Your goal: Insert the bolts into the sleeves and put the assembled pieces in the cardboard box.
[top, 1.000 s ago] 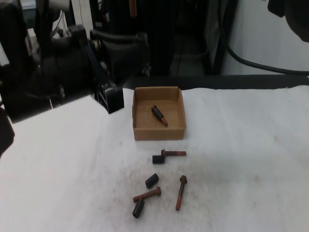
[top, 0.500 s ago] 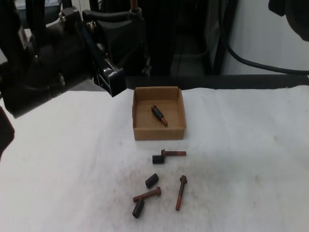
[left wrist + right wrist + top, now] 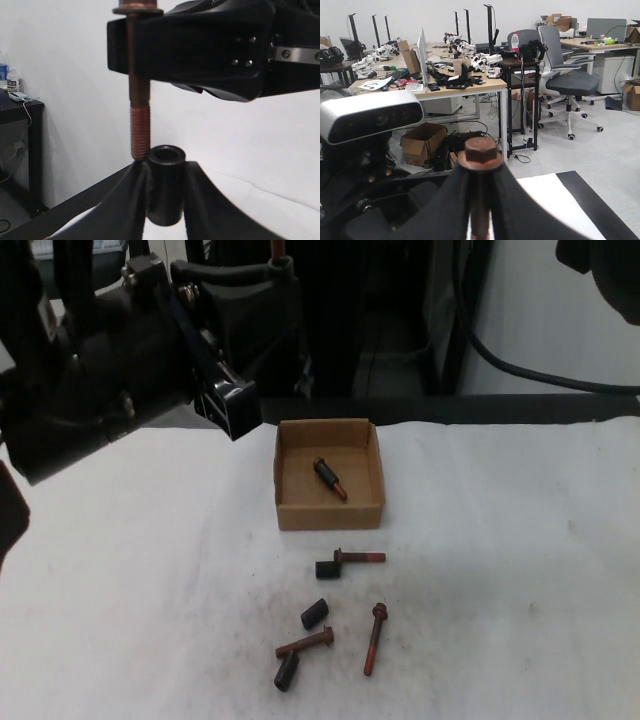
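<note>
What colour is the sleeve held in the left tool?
Black. The sleeve shows best in the left wrist view.

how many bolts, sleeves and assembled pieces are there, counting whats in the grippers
bolt: 4, three loose on the bench, one in the right gripper
sleeve: 4, three loose on the bench, one in the left gripper
assembled piece: 1, in the cardboard box
total: 9
</note>
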Controlling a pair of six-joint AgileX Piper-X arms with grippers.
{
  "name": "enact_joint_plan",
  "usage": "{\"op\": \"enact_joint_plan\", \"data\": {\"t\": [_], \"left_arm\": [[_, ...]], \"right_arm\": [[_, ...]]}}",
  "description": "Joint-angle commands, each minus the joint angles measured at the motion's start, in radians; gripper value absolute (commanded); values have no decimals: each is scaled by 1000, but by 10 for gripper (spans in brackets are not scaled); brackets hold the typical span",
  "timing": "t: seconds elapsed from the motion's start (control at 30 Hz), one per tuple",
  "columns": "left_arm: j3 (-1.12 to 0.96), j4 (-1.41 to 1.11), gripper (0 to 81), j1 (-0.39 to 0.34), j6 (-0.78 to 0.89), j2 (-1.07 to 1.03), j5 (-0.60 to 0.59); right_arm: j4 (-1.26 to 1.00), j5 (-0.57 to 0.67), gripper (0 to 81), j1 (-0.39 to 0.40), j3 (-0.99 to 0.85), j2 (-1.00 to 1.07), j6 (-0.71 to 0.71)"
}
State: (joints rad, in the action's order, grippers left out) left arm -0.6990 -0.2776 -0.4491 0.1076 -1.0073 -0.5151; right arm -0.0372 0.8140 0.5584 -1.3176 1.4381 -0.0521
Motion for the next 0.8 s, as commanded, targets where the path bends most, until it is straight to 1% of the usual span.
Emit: {"op": "enact_joint_plan", "data": {"t": [0.0, 0.27, 0.53, 0.63, 0.77], "left_arm": [[-9, -17, 0, 15, 5, -5, 34], [-9, -14, 0, 64, 5, -5, 34], [-9, 27, 0, 66, 5, -5, 24], [-9, 27, 0, 66, 5, -5, 24], [-9, 27, 0, 66, 5, -5, 14]], "right_arm": [[-5, 34, 8, 2, -5, -16, 1], [-5, 34, 8, 2, -5, -16, 1], [-117, 30, 8, 2, -5, -16, -11], [-109, 30, 8, 2, -5, -16, -39], [-85, 30, 8, 2, -5, -14, -31]]}}
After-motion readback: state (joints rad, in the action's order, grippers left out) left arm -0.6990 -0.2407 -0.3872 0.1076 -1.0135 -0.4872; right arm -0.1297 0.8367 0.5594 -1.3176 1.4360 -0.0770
